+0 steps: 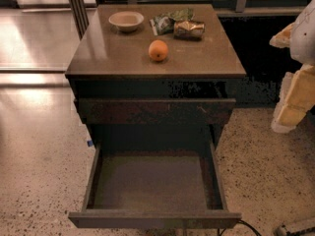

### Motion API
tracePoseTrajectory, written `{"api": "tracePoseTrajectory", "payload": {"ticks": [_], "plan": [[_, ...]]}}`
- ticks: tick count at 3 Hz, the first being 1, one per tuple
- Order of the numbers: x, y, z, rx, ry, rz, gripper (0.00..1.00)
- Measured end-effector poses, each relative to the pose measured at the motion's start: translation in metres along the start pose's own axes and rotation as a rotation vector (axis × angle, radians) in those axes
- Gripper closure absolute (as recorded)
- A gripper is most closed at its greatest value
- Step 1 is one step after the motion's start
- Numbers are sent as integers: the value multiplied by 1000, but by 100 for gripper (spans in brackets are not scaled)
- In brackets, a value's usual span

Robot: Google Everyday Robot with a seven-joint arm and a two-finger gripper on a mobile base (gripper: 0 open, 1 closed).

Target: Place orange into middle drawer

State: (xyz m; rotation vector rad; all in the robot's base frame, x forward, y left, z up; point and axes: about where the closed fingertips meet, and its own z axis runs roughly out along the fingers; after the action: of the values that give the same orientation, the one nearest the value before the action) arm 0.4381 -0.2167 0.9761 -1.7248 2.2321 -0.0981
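The orange point(158, 50) is small and round and sits on the cabinet top point(98, 53), near the front middle. Below, the middle drawer point(155, 218) is pulled wide open toward the camera, and its flat greyish floor holds nothing. My gripper point(296, 85), white with yellowish parts, hangs at the far right edge of the camera view. It is to the right of the cabinet, well away from the orange, and partly cut off by the frame.
A shallow beige bowl point(126, 20), a green crumpled bag point(168, 20) and a dented metal can point(189, 29) sit at the back of the cabinet top. A shut dark drawer front with pale scratches point(155, 111) is above the open drawer. Speckled floor surrounds the cabinet.
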Motion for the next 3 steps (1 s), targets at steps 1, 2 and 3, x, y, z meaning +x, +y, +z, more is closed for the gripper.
{"api": "tracePoseTrajectory", "payload": {"ticks": [1,2,3], "plan": [[-3,-5,2,0,-9,-12,0],[-13,-20,10,-2,-34,-47,0],[-39,-63,40,-45,-106,-122,0]]}}
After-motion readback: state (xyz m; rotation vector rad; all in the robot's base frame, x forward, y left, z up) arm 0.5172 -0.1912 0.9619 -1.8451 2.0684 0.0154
